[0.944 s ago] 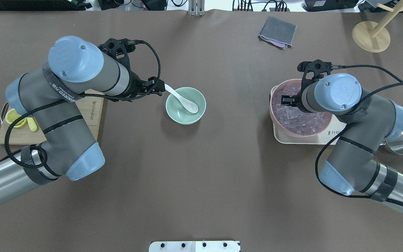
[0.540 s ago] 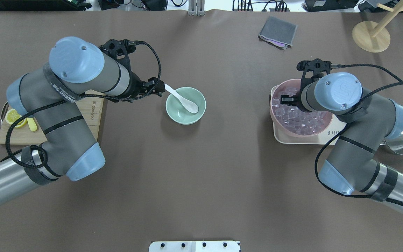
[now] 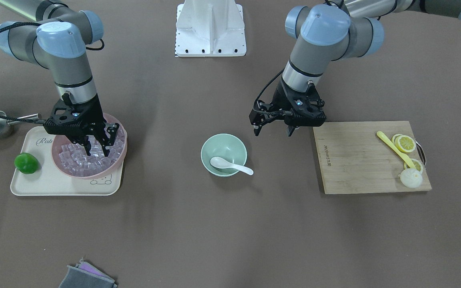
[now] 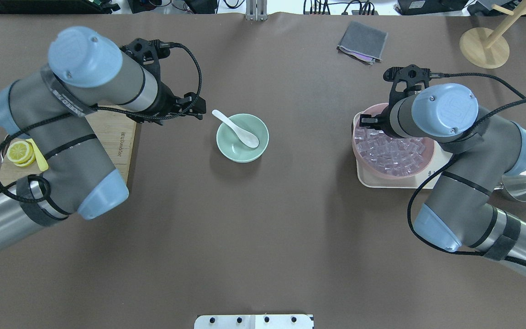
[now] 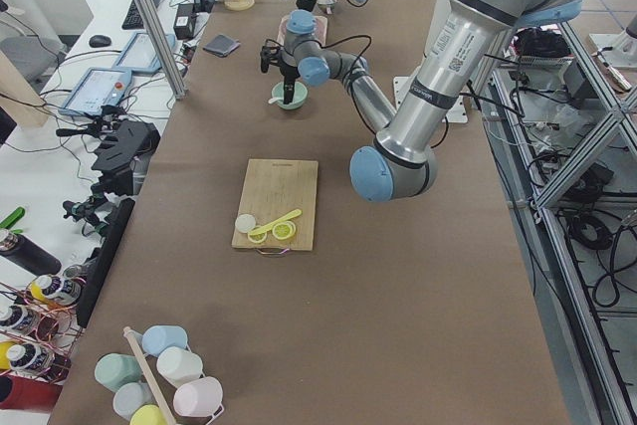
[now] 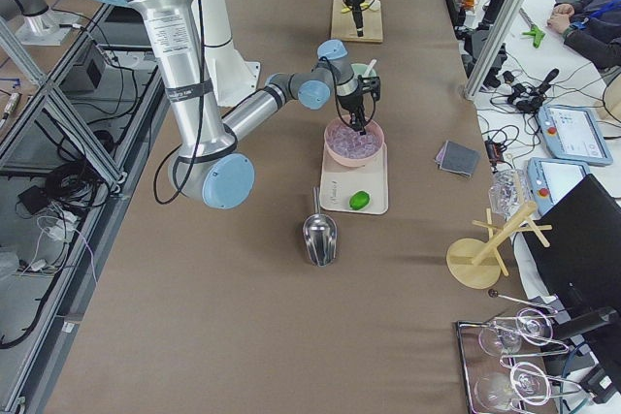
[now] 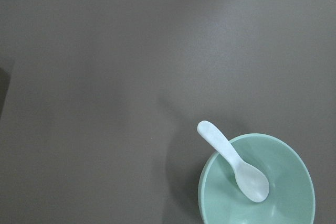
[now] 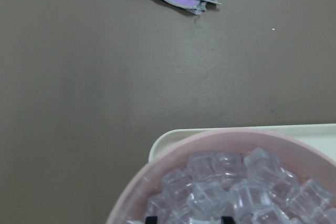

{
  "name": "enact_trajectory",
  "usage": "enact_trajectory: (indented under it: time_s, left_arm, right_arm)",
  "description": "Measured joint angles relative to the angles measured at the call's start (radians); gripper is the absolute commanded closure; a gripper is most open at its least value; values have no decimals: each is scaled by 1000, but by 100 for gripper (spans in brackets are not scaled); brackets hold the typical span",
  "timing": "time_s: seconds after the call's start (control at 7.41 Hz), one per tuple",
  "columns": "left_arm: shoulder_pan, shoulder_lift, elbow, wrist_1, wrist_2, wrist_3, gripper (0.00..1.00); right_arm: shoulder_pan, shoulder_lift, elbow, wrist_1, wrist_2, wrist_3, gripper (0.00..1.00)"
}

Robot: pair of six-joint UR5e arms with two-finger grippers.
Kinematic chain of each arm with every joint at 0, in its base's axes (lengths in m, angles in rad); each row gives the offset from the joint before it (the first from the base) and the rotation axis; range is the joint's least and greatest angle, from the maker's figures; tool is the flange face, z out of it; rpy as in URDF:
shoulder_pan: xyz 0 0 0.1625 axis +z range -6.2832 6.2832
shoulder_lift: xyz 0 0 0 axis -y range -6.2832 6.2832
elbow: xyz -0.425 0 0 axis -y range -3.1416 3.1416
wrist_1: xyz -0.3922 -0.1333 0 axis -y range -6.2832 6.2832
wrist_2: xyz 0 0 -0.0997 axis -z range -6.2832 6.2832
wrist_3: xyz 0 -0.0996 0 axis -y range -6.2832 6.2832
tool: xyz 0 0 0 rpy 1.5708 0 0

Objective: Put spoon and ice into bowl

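Observation:
The white spoon [image 3: 230, 165] lies in the mint-green bowl [image 3: 214, 141], scoop inside and handle over the rim; it shows the same way in the overhead view [image 4: 238, 129] and the left wrist view [image 7: 233, 161]. My left gripper [image 3: 273, 129] is open and empty, raised beside the bowl [image 4: 233, 148] between it and the cutting board. My right gripper [image 3: 95, 152] is closed on ice, with its fingertips down among the ice cubes [image 8: 210, 192] in the pink bowl [image 3: 60, 162]. No ice shows in the green bowl [image 7: 286, 182].
The pink bowl stands on a cream tray [image 3: 54, 186] with a green lime [image 3: 26, 163]. A metal scoop [image 4: 523, 185] lies beside the tray. A cutting board [image 3: 354, 160] holds lemon slices and a yellow spoon [image 3: 392, 147]. A grey cloth [image 4: 362, 41] and a wooden stand [image 4: 484, 45] are at the far side.
My left gripper has drawn back from the spoon's handle, up and to the left; the spoon stays in the bowl. My right arm has shifted slightly over the pink bowl.

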Motion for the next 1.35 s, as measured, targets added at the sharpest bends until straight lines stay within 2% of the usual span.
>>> enact_trajectory:
  time_s: [0.4, 0.81, 1.08, 1.35]
  left_arm:
    - [-224, 67, 22, 160, -201, 523, 1]
    - [-477, 175, 85, 319, -262, 1065, 1]
    - [-610, 227, 232, 337, -292, 1384, 1]
    - [-681, 246, 330, 336, -299, 1511, 1]
  right_arm:
    - [-19, 93, -4, -1, 6, 2, 100]
    - [-82, 198, -35, 0, -8, 44, 100]
    - [-131, 308, -135, 1, -62, 106, 100]
    - [-172, 420, -259, 1, -107, 148, 100]
